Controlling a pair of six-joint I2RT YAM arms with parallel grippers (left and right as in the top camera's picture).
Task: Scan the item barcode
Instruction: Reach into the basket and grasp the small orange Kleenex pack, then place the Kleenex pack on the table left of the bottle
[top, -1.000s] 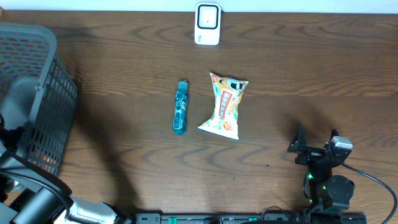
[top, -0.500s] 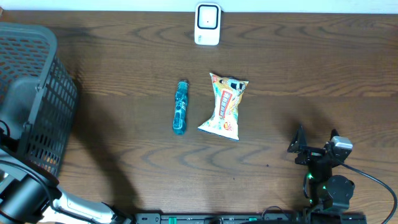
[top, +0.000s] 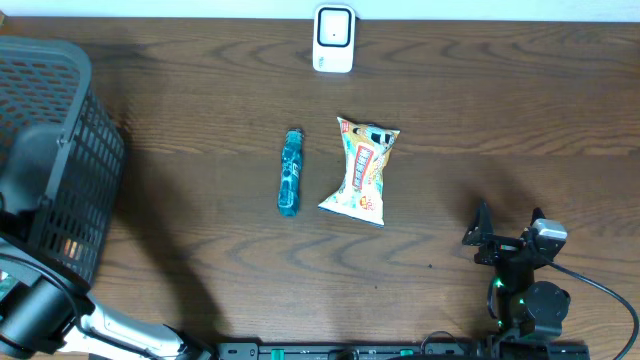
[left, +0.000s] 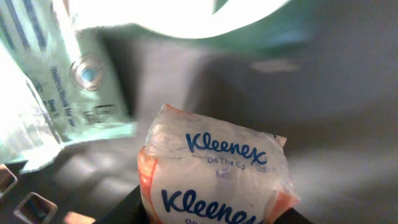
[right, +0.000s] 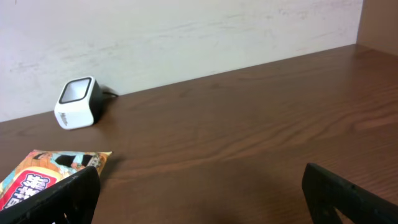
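The tissue pack (left: 217, 180) is lying inside the basket (top: 60, 130), at the left end of the table (top: 500, 120). The left wrist camera is showing it close up: a clear wrapper with blue lettering and orange edges, filling the lower middle of the view. The left gripper (left: 214, 219) is reaching down into the basket. The pack is sitting between its two dark fingers (left: 134, 208), of which only the tips are showing at the bottom edge. Whether they are pressing on the wrapper or standing just off it, I cannot tell. Just beside the pack, to the upper left, a pale green and white packet (left: 56, 99) is leaning against the basket's wall, partly washed out by glare. From overhead the left arm (top: 40, 170) is covering that part of the basket, so the pack itself is hidden there.

The scanner (top: 333, 38), a small white box with a dark window, is standing at the far edge of the table, well apart from the basket. Between it and the near edge, a snack bag (top: 362, 170) is lying flat in the middle of the table. A teal tube (top: 290, 172) is lying just beside it on the left, not touching it.

The right gripper (top: 480, 240) is hovering low over the near right part of the table. Its fingers (right: 50, 199) are standing wide apart with nothing between them, pointing toward the far edge of the table, with the scanner and the snack bag off to the left.
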